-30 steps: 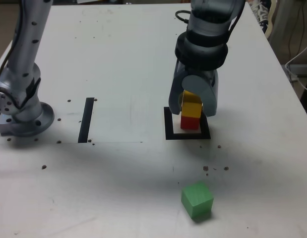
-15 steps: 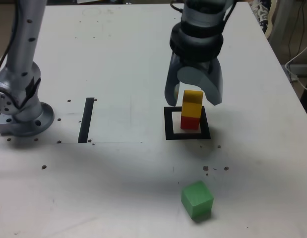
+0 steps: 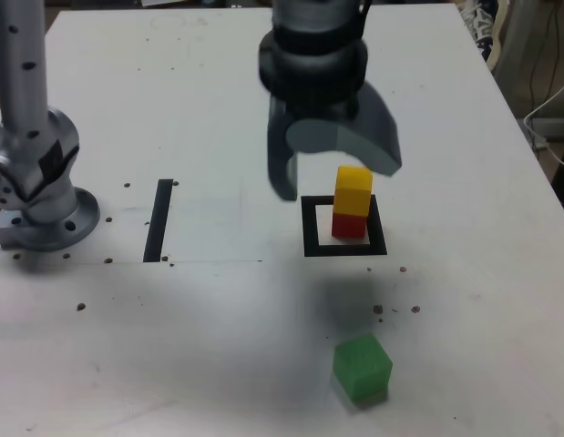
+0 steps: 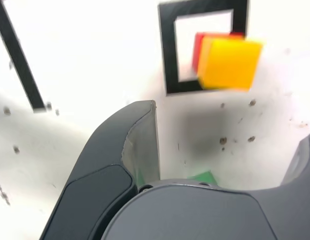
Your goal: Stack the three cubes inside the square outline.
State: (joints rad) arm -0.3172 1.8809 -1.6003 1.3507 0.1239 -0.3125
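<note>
At the exterior view's left stand the arm's grey base (image 3: 45, 196) and one black strip (image 3: 158, 219). The gripper (image 3: 332, 168) hangs above centre, jaws spread wide and empty, seemingly covering nothing. Right of centre, the square outline (image 3: 311, 228) holds one yellow cube (image 3: 353, 191) atop one red cube (image 3: 349, 224); one green cube (image 3: 361, 366) lies lower right.

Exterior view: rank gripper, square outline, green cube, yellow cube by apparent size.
1. gripper, largest, though it hangs nearer the camera
2. square outline
3. green cube, nearer the camera, so its edge over the yellow is unsure
4. yellow cube
</note>
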